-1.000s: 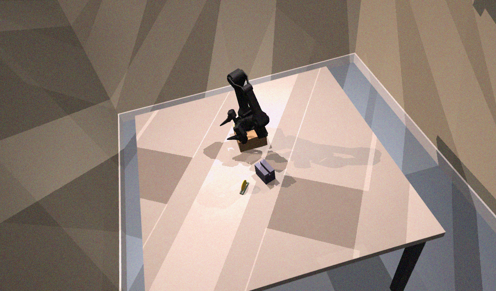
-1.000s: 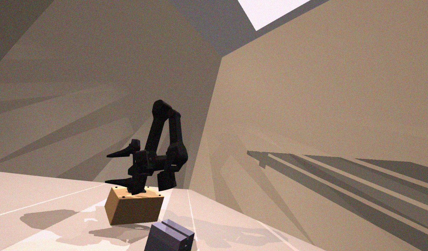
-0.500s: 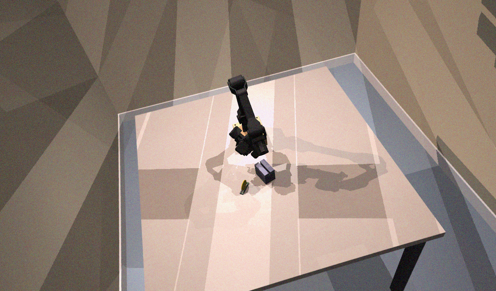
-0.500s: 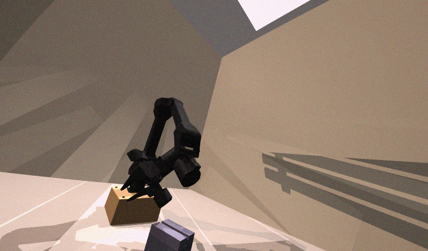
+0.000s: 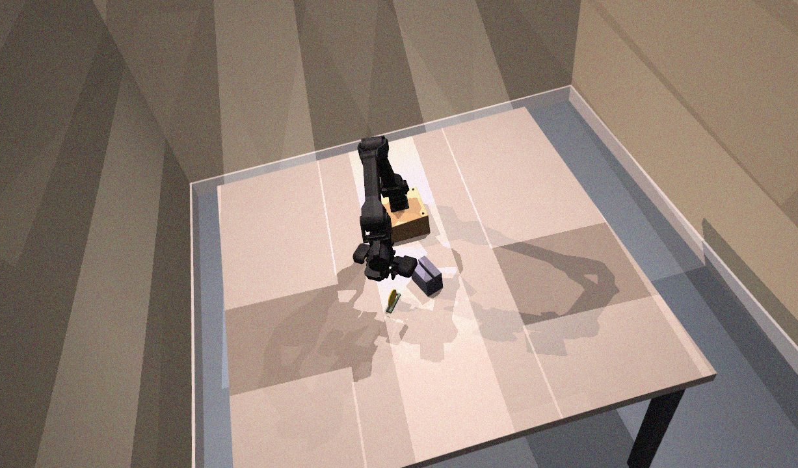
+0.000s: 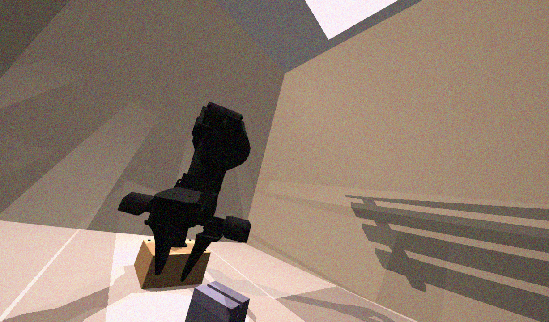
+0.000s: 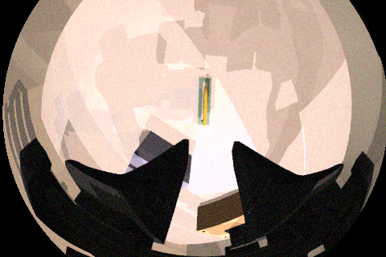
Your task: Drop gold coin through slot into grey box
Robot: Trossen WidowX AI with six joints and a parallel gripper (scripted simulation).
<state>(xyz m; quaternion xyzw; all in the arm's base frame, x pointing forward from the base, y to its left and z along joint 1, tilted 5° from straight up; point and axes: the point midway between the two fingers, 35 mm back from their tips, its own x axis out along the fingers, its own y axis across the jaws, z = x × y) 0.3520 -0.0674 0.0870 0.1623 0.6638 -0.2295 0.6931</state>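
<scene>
The gold coin (image 5: 392, 298) (image 7: 205, 106) stands on edge in the small green holder (image 5: 397, 303) (image 7: 199, 102). In the wrist view it is a thin upright line, just ahead of the fingertips and near the middle of the gap. My gripper (image 6: 170, 277) (image 7: 211, 145) points down, partly open, with nothing between its fingers. It is above the table, between the arm's base and the holder. The grey box (image 5: 426, 279) (image 6: 212, 306) (image 7: 154, 144) stands beside the holder, its slot running along the lid. My left finger partly hides it in the wrist view.
The orange-brown base block (image 5: 412, 229) (image 6: 146, 267) (image 7: 219, 212) stands behind the box and holder, under the arm. The pale table (image 5: 471, 407) bears broad shadows of the arm. The table's front edge is well in front of the holder.
</scene>
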